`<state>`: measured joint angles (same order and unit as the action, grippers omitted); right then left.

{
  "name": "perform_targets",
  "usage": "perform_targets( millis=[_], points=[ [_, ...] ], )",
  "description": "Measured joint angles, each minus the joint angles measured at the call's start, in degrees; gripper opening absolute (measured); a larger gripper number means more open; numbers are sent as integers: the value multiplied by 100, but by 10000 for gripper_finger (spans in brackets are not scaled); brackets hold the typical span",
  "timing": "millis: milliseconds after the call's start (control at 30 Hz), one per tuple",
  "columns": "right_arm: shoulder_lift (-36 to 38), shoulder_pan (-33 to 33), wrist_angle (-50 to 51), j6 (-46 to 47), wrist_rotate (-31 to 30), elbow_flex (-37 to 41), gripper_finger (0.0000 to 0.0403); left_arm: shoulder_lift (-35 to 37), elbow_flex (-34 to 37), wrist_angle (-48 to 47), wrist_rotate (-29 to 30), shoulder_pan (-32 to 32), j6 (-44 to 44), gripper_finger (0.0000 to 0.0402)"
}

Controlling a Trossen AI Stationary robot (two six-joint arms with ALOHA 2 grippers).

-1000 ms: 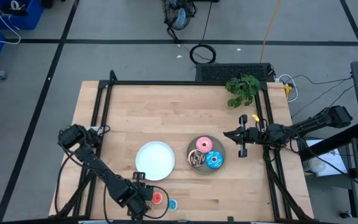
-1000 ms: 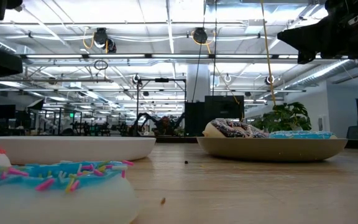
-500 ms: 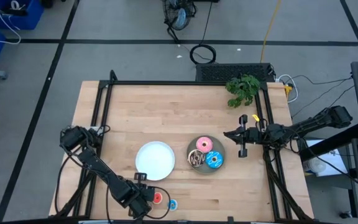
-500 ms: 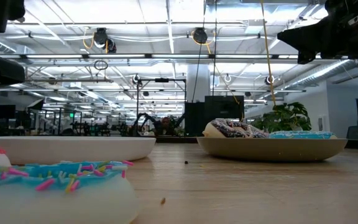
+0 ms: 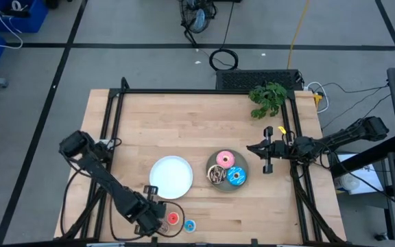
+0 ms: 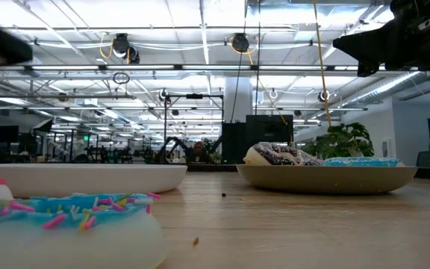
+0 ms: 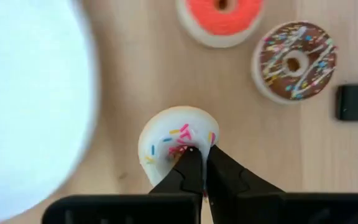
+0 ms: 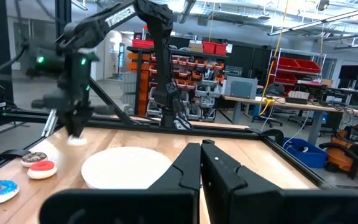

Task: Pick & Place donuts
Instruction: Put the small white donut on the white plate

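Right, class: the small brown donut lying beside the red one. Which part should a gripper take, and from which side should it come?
Probably best from straight above: the brown donut lies flat with its hole facing up. Put one finger in the hole and one outside, pinching the ring wall. Choose a stretch of the ring turned away from the red donut, so the outer finger has room.

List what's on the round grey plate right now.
The round grey plate holds three larger rings: a pink-iced donut, a blue white-streaked donut and a brown streaked donut. Whether anything lies underneath them cannot be seen from overhead.
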<state>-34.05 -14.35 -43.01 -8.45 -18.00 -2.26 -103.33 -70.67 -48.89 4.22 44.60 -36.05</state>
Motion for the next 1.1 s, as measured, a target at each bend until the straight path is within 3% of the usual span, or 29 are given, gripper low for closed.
perform_targets(
  millis=[267,467,700,1100],
  points=[
    [-2,0,1,2,2,0,0,1105,-13,-882,879,-172,-92,9],
    [0,0,6,4,4,0,0,1731,-15,-988,892,-277,-112,13],
    [-2,0,187,6,4,0,0,2335,-17,-1930,934,-558,-571,12],
    [-2,0,174,24,-4,0,0,2466,-17,-2156,777,-1094,-102,15]
  ],
)
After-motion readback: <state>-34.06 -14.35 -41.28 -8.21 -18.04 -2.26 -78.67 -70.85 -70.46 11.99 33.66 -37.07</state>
